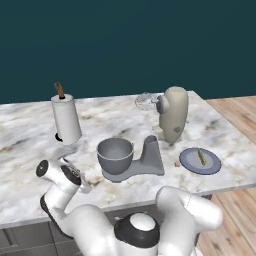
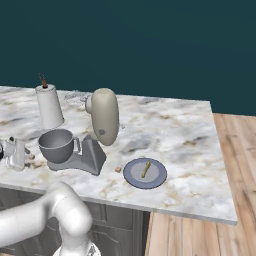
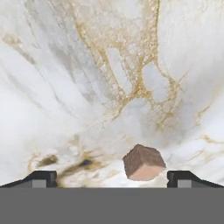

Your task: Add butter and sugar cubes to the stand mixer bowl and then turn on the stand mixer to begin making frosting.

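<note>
The grey stand mixer bowl (image 1: 115,155) (image 2: 56,145) sits on the stand mixer (image 1: 173,115) (image 2: 104,116), on its flat base in front of the beige head. My gripper (image 1: 84,184) (image 2: 20,159) (image 3: 112,177) hangs low over the marble counter left of the bowl, open. In the hand view a tan sugar cube (image 3: 143,162) lies on the counter between the fingertips, nearer the right one, untouched. Another sugar cube (image 1: 177,163) (image 2: 118,169) lies beside the blue-grey plate (image 1: 190,161) (image 2: 134,176). The butter (image 1: 202,157) (image 2: 145,169) lies on that plate.
A white paper-towel roll (image 1: 66,119) (image 2: 49,106) stands at the back left of the counter. A wire whisk (image 1: 145,101) sticks out to the left from the mixer head. The counter's front edge runs just below the plate, with wooden floor to the right.
</note>
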